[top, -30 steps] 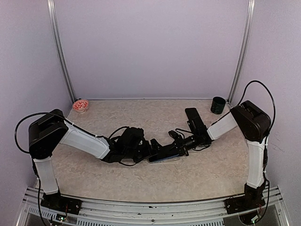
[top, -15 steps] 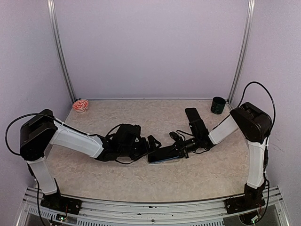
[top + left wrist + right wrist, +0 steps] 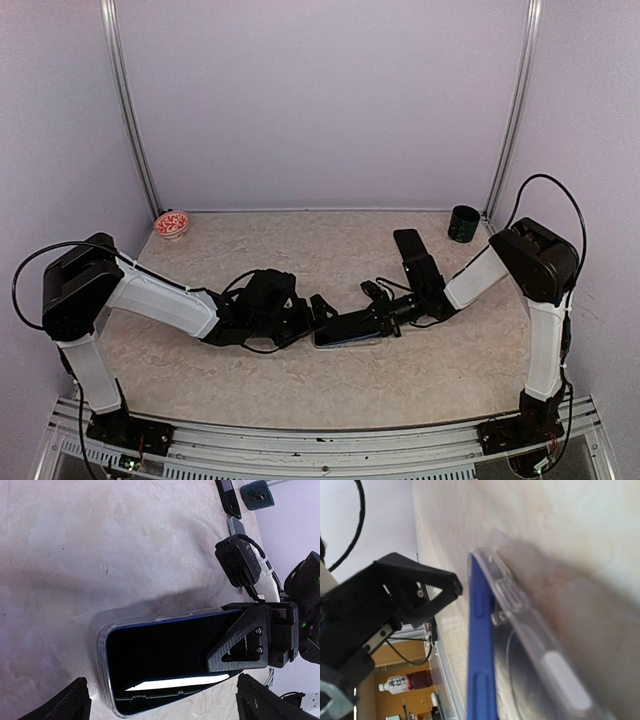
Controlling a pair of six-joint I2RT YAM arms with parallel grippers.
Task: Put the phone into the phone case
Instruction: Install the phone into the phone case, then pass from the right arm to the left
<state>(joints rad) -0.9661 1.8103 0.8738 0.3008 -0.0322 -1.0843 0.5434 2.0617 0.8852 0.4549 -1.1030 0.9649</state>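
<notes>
The phone [image 3: 165,650] lies in the clear case [image 3: 102,639] at the middle of the table [image 3: 300,245], though one blue edge looks proud of the rim, so pressing home likely remains. The left claw [image 3: 319,307] gapes wide at its 9 o'clock end. The right claw [image 3: 386,316] covers the 3 o'clock end; I cannot tell its grip.

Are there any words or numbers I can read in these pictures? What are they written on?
No text here can be read.
Bottle far off in the right wrist view: dark characters on its white label, too blurred to read.
Phone: the screen is dark and shows no text.
Clear case: no print shows on it.
</notes>
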